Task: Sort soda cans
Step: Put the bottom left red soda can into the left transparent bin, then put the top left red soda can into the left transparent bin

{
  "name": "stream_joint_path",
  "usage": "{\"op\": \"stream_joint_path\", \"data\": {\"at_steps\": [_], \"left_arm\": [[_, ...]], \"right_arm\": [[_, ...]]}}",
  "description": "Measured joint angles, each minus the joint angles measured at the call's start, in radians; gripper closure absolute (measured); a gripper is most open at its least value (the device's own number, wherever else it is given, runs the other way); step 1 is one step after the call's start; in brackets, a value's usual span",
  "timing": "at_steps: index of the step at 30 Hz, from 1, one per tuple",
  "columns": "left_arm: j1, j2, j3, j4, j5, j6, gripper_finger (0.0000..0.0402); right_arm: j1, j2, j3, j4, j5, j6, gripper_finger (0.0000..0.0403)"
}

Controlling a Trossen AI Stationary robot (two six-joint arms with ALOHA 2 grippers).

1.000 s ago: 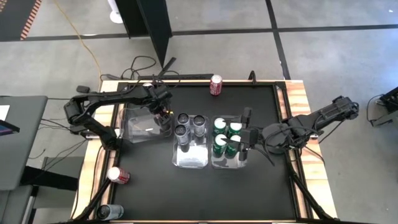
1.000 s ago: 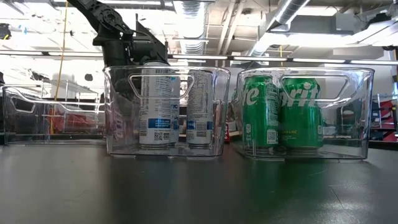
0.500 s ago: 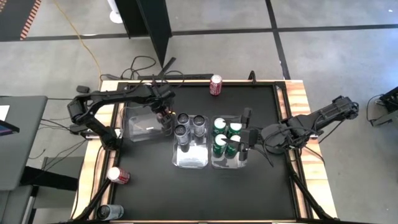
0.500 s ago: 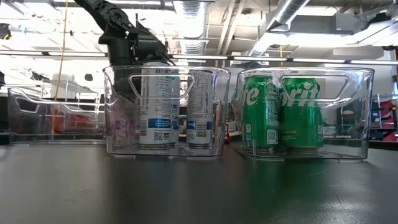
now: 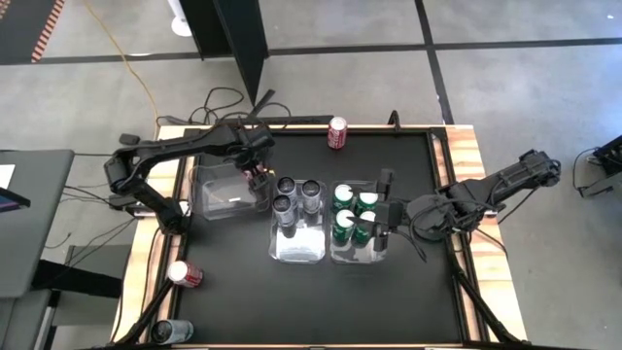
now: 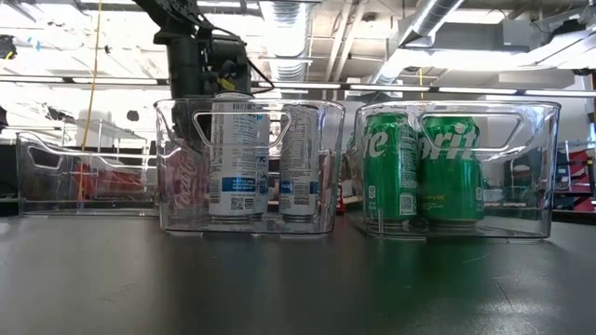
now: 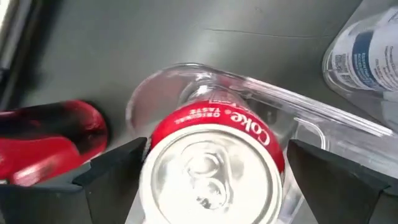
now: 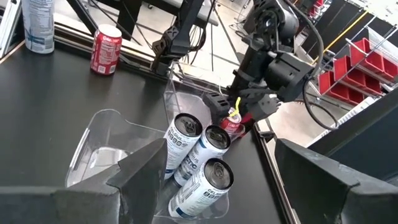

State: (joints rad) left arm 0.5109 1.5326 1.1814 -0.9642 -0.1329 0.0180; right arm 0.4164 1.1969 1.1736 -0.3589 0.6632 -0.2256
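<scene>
My left gripper [image 5: 255, 175] is shut on a red Coke can [image 7: 211, 143] at the right end of the clear left bin [image 5: 219, 206]; the can shows faintly in the low view [image 6: 182, 181]. Three silver cans [image 5: 296, 192] stand in the middle bin [image 5: 296, 251]. Several green cans [image 5: 352, 216] stand in the right bin [image 6: 549, 167]. My right gripper [image 5: 382, 212] is open and touches nothing beside the green bin's right side. Another red can [image 5: 337, 133] stands at the far edge, a red can [image 5: 185, 274] stands at the near left, and a silver can [image 5: 170, 331] stands at the near-left corner. My left gripper pinches the red can's side wall just below its top rim [image 7: 152, 155] between its two fingers [image 7: 115, 165], from above, pointing down. The can is upright, its silvery top up, over the bin's corner; whether its base rests on anything I cannot tell.
The three clear bins stand side by side mid-table. The left bin's right wall [image 7: 323, 115] lies close to the silver cans. Cables [image 5: 224, 102] lie beyond the far edge. Bare black tabletop [image 5: 321, 301] lies toward the near edge.
My left gripper has tipped from slanted to more upright over the left bin's right end, still holding the red can. The can now shows low behind the middle bin's left wall in the low view. The left bin has slid a little toward the table's right.
</scene>
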Motion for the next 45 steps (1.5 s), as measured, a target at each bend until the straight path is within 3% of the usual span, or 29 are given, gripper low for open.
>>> {"op": "stream_joint_path", "data": {"at_steps": [8, 18, 24, 30, 39, 45], "left_arm": [[-0.024, -0.033, 0.066, -0.077, -0.011, -0.002, 0.002], [-0.045, -0.241, 0.067, -0.109, -0.021, -0.087, 0.002], [-0.063, -0.364, 0.067, -0.14, -0.09, -0.198, 0.002], [-0.054, -0.408, 0.067, -0.145, -0.25, -0.322, 0.002], [0.138, -0.316, 0.067, -0.034, -0.302, -0.316, 0.002], [0.31, -0.203, 0.067, -0.012, -0.22, -0.303, 0.002]], "right_arm": [[0.0, 0.0, 0.0, 0.0, 0.0, 0.0, 0.0088], [-0.003, 0.0, 0.0, -0.004, 0.0, -0.009, 0.0088], [-0.032, 0.001, 0.0, -0.003, -0.006, -0.011, 0.0088], [-0.06, 0.002, 0.0, 0.001, -0.009, -0.01, 0.0088], [-0.066, 0.002, 0.0, 0.001, -0.009, -0.01, 0.0088], [-0.057, 0.002, 0.0, 0.001, -0.009, -0.008, 0.0088]]}}
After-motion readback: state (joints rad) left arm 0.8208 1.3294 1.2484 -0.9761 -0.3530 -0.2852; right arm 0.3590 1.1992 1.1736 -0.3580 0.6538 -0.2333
